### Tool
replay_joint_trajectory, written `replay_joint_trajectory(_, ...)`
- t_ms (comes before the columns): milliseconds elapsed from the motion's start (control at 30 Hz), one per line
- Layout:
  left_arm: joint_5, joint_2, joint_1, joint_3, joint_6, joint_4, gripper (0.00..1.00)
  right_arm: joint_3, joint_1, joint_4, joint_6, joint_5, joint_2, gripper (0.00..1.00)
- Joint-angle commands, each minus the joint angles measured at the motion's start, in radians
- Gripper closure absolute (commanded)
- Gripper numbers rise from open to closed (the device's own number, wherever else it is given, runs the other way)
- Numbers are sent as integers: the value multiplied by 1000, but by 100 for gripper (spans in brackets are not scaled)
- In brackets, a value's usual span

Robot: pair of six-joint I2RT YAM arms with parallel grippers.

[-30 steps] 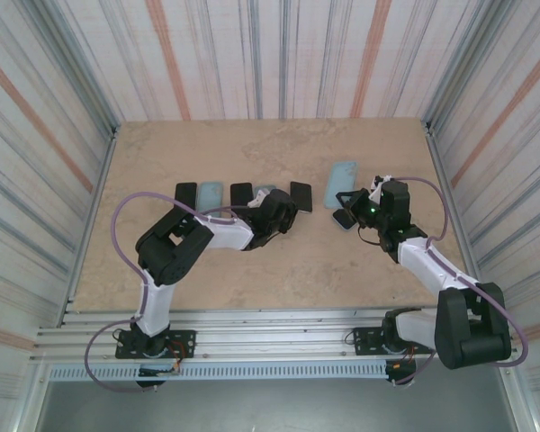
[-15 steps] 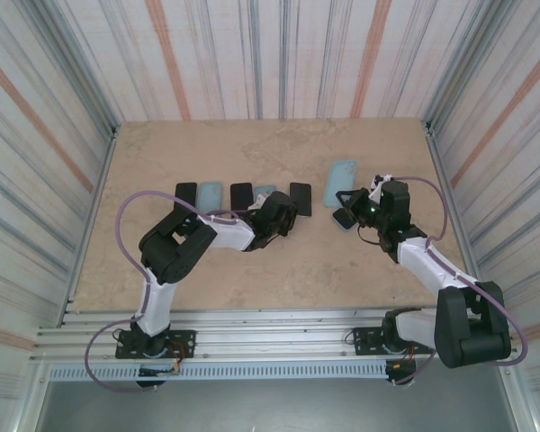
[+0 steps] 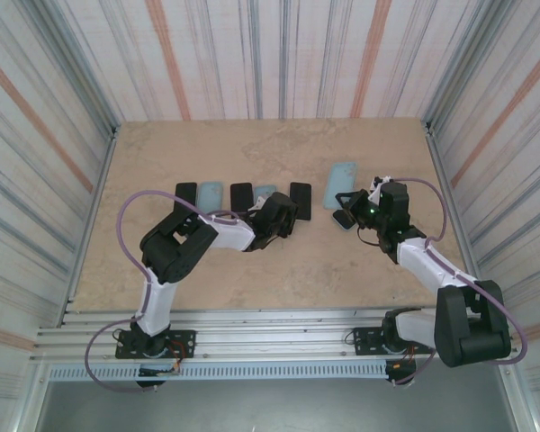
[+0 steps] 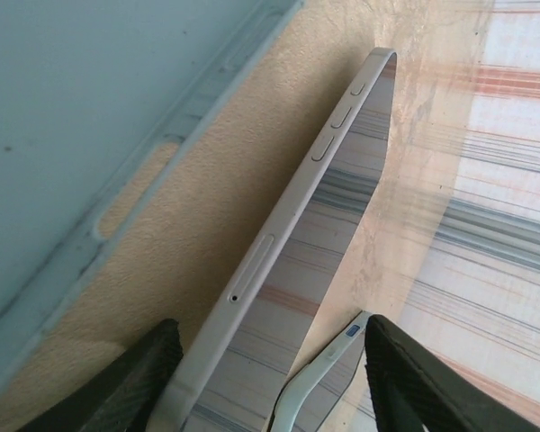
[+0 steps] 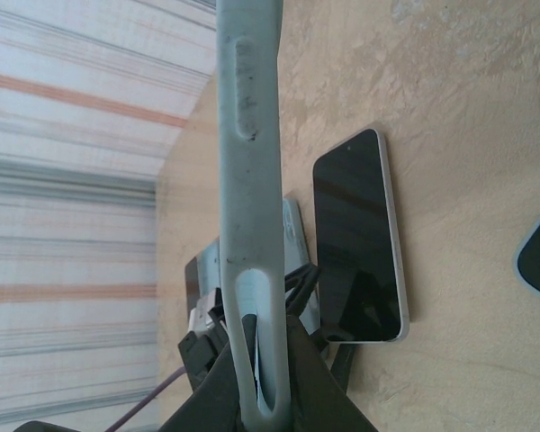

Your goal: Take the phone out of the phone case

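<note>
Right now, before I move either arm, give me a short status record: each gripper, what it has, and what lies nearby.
left gripper: fingers straddle a silver-edged phone; grip unclear
right gripper: shut on a light blue phone case, seen edge-on
beside left gripper: second light blue case, lying on the table
near right gripper: white-edged phone, dark screen up, flat on the table

A beige, marbled counter (image 3: 252, 261) lies between walls (image 3: 279, 54) of pale panels striped grey and orange. Metal trim (image 3: 448, 198) runs along its right side. Silver rails (image 3: 270, 328) cross the near edge, with a slotted strip (image 3: 270, 371) just below them.
</note>
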Motion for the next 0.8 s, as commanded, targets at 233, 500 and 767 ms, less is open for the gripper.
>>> replay_joint_trajectory(233,7,-62,-9,-39,13,-99,35,6,-1,-45,-64,-15,58,98)
replay_joint_trajectory(500,3,-96,-9,-81,31,-95,32,43,-5,-57,-107,-34,124,99)
replay_joint_trajectory(767,47,-85,3,-60,74,-85,33,87,-13,-51,-165,-75,226,98)
